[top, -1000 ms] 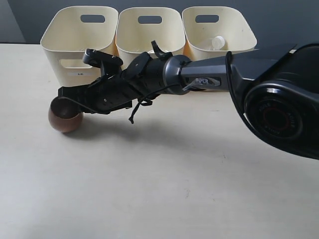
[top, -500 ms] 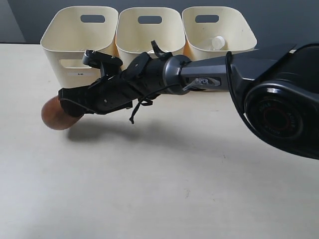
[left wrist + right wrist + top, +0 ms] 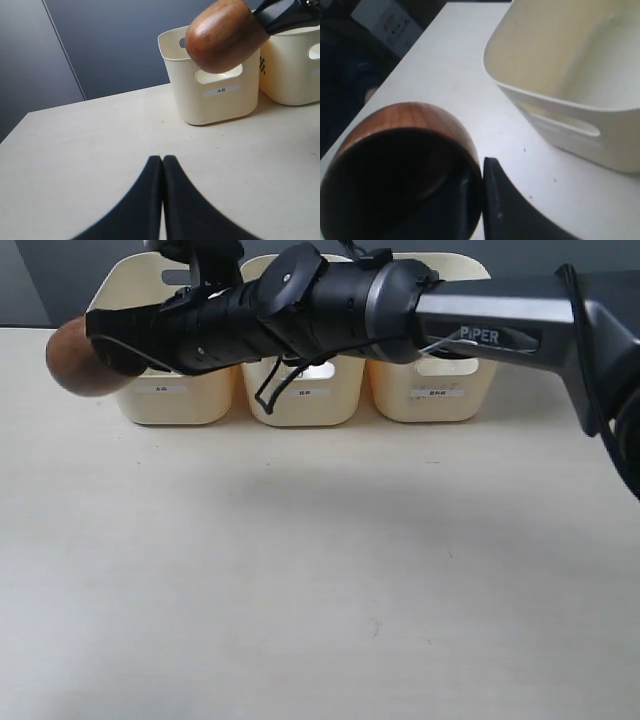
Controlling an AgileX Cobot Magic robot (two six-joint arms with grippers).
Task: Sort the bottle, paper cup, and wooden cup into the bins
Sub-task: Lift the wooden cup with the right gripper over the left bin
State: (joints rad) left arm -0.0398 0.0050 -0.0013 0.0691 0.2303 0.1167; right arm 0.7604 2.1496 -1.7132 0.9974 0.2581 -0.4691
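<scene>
Gripping the wooden cup (image 3: 82, 358) by its rim, the right tool (image 3: 120, 345) held it aloft beside the leftmost bin (image 3: 178, 390).
Only the left wrist view showed the left tool (image 3: 162, 162) pinched together, empty, over the desk (image 3: 100, 145).

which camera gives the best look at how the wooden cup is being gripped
The right wrist view: the end effector pinches the wooden cup by its rim. The exterior view shows it held sideways in the air, and the left wrist view only its underside.
</scene>
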